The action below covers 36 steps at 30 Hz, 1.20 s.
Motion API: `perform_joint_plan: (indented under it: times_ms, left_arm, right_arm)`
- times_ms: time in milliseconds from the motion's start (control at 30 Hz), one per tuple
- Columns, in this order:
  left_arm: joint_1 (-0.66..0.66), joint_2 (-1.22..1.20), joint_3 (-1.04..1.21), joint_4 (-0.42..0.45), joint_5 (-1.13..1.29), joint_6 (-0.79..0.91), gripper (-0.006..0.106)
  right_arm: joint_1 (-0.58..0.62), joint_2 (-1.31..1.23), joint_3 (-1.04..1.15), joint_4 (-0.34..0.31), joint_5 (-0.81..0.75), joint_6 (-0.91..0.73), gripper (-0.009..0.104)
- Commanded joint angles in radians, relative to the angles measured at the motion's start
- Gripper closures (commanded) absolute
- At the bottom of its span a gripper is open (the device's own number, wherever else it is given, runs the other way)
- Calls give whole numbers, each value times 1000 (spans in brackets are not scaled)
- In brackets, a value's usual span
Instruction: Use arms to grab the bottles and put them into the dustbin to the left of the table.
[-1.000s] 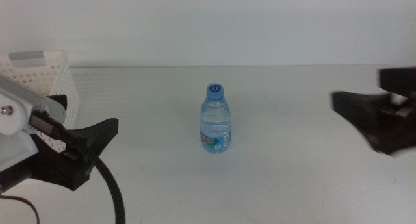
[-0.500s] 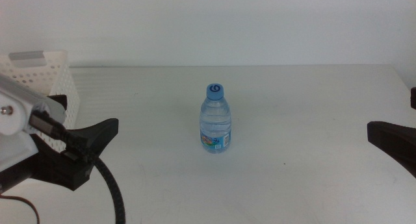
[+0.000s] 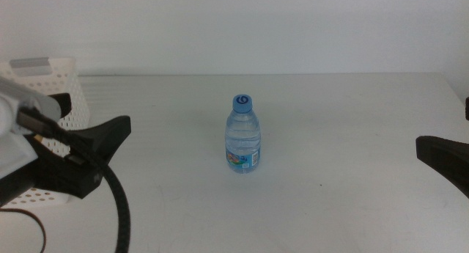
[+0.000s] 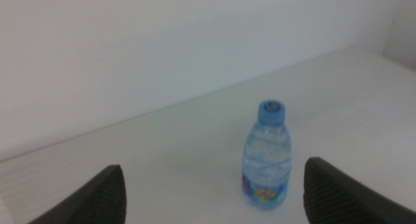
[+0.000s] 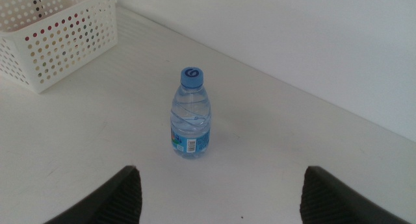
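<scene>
White table [image 3: 352,121], water bottle [image 3: 242,134] unmoved, left tool [image 4: 211,191] slightly shifted

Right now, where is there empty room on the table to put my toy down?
Bare table lies between the water bottle and the right gripper, and again on the bottle's other side up to the left gripper. The strip behind the bottle toward the wall is free too. It is crowded at the left, where that open gripper sits in front of the dustbin.

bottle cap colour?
Blue. The cap of the water bottle shows best in the right wrist view.
</scene>
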Motion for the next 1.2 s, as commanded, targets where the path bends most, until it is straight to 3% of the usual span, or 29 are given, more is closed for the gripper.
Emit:
perform_joint_plan:
  times_ms: [0,367,533,667,833,1167]
  left_arm:
    - [-14,10,-29,-43,-106,-15,10]
    - [-177,273,-31,-44,-416,-30,10]
    - [-220,383,-24,-44,-449,-30,10]
    - [-262,438,59,-26,-613,-104,10]
    - [-298,504,203,68,-944,-244,10]
    - [-296,711,216,184,-1142,-343,10]
  right_arm:
    - [1,0,-26,-9,-72,-1,32]
    - [1,1,-26,-9,-72,-1,32]
    - [1,1,-26,-9,-72,-1,32]
    - [1,1,-26,-9,-72,-1,32]
    - [1,1,-26,-9,-72,-1,32]
    - [1,1,-26,-9,-72,-1,32]
